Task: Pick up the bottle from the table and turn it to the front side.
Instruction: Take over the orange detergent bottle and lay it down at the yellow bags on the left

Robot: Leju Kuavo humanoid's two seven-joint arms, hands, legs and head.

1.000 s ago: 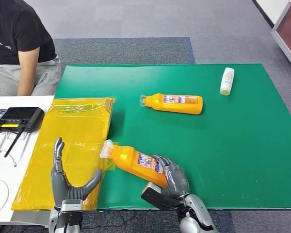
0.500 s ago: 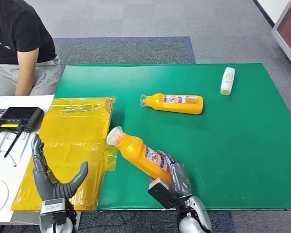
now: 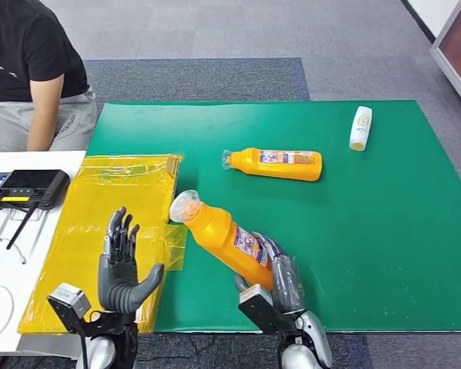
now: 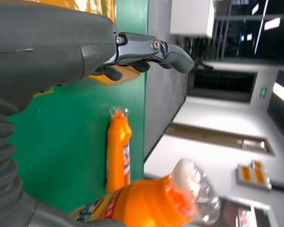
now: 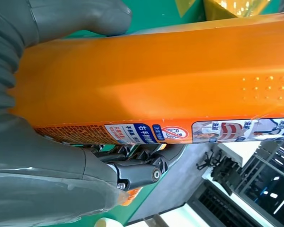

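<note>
Right hand [image 3: 277,278] around tilted, seemingly capped orange bottle [image 3: 225,237]

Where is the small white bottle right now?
In the head view the small white bottle lies on the green mat near its far right corner, apart from the orange bottle lying mid-mat.

Place: an office-like robot test room.
Floor: grey carpet tiles [image 3: 217,31] run wall to wall.
Work surface: a green mat [image 3: 361,231] with yellow plastic sheeting [image 3: 112,200] beside it.
Desk: white, carrying a black handheld controller [image 3: 28,187] and a seated person [image 3: 31,69].
</note>
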